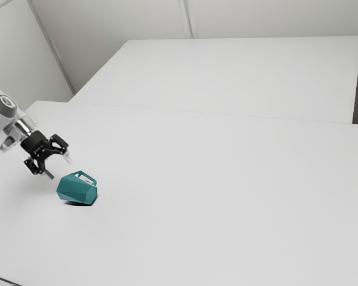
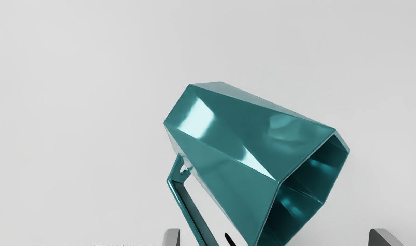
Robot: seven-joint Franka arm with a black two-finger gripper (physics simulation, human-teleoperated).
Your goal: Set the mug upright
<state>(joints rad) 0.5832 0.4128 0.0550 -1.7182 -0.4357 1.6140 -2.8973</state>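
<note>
In the exterior view the black gripper [image 1: 59, 169] hangs above the table at the left, just up and to the left of the teal faceted mug [image 1: 77, 189]. The mug lies on its side, its handle toward the exterior view's upper right. Seen from the wrist, the mug [image 2: 228, 136] shows its dark open mouth and its angular handle, part of which runs off the bottom edge. The gripper [image 2: 274, 237] is open, its two fingertips wide apart with the mug's mouth end and handle between their lines; neither fingertip appears to touch the mug.
The mug lies on a large white table [image 1: 227, 196]. Behind it stands another white surface [image 1: 238, 77], with pale walls beyond. A dark cable [image 1: 3, 279] runs at the exterior view's lower left corner.
</note>
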